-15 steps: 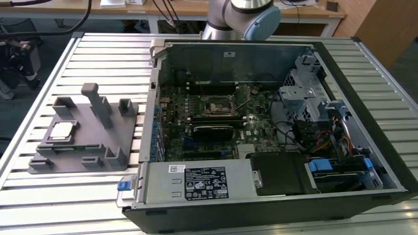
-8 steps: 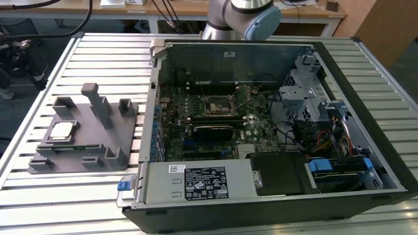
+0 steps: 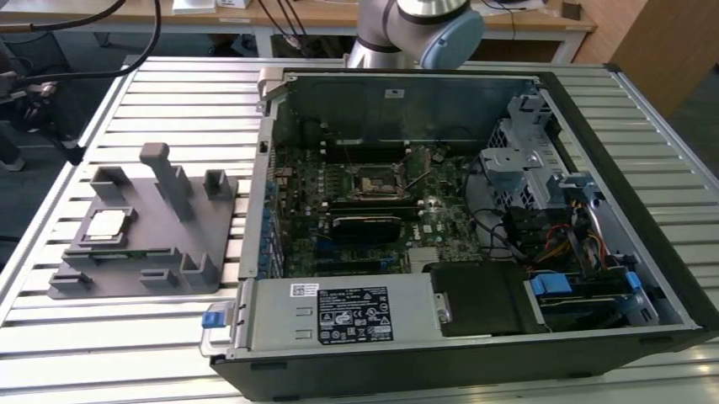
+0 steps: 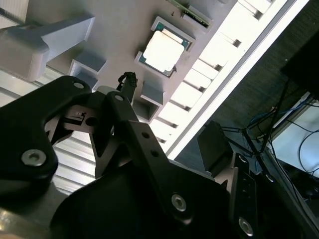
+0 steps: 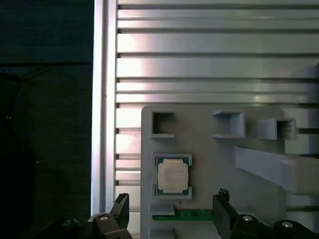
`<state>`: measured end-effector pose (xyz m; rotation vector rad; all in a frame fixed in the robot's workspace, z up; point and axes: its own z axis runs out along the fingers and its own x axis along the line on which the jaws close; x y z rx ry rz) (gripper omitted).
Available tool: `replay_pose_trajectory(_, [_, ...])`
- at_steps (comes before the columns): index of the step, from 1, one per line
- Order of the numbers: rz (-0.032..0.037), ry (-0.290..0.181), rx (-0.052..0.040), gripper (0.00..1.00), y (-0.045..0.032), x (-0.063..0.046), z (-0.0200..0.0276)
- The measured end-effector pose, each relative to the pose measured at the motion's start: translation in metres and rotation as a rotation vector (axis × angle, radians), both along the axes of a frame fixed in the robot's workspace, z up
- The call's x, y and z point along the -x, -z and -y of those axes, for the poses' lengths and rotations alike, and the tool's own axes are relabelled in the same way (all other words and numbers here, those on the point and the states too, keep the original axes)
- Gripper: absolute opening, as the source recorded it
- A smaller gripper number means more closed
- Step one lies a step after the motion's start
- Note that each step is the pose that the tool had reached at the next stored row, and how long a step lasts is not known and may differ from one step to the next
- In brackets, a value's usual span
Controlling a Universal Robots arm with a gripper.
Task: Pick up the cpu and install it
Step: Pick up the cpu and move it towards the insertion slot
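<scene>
A slatted metal table (image 3: 168,93) carries two things. A grey tray (image 5: 209,149) lies flat on the slats directly beneath the gripper (image 5: 172,195). In the first wrist view one of the spread fingers (image 5: 121,206) hangs over the bare strip of slats between the tray's edge and the table's side rail, and the other hangs over the tray itself. Beyond the fingertips, bare slats run on past the tray's far edge. An open computer case (image 3: 450,370) lies on its side on the table just beside the tray, at the exterior view's right of it, away from the gripper.
</scene>
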<state>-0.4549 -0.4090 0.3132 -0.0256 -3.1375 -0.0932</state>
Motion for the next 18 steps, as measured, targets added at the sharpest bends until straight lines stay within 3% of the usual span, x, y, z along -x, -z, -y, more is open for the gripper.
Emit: replay_pose_trajectory(18, [-0.0001, 0.000, 0.0001, 0.76, 0.0253, 0.000, 0.0013])
